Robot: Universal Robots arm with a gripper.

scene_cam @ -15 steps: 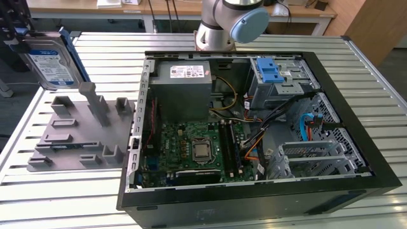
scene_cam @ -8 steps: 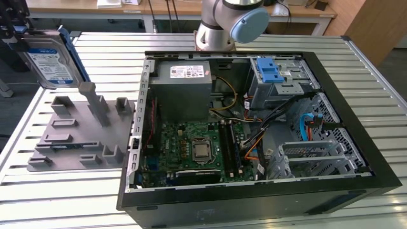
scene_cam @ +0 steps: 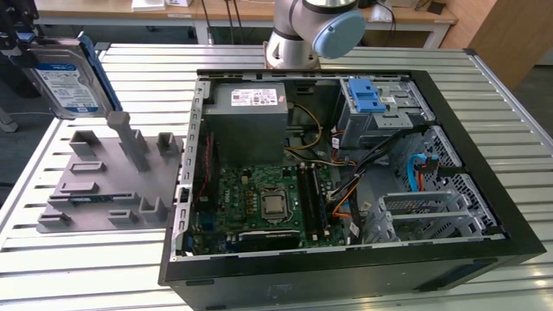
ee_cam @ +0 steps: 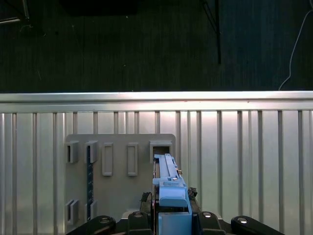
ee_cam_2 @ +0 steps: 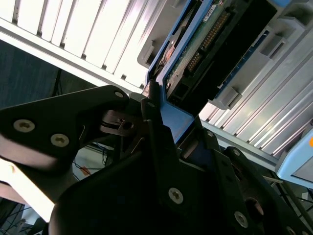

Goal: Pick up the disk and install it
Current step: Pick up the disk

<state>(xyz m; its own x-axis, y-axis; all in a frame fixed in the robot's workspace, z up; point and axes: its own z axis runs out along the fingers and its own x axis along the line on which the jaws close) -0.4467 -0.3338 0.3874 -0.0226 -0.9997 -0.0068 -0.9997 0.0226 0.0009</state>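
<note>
Above the grey rack (scene_cam: 103, 181) on the desk (scene_cam: 87, 259), at the exterior view's left, the fingers (ee_cam_2: 154, 122) are clamped on the disk (scene_cam: 67, 78), held on edge: pick-up looks done, install not yet, the drive bay (scene_cam: 380, 120) well apart.

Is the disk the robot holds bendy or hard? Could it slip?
Probably hard: the disk looks like a flat metal box and hangs straight, no droop. Being metal, it is likely heavy for its size. The hand pinches its smooth blue plastic rail, so it might slip.
</note>
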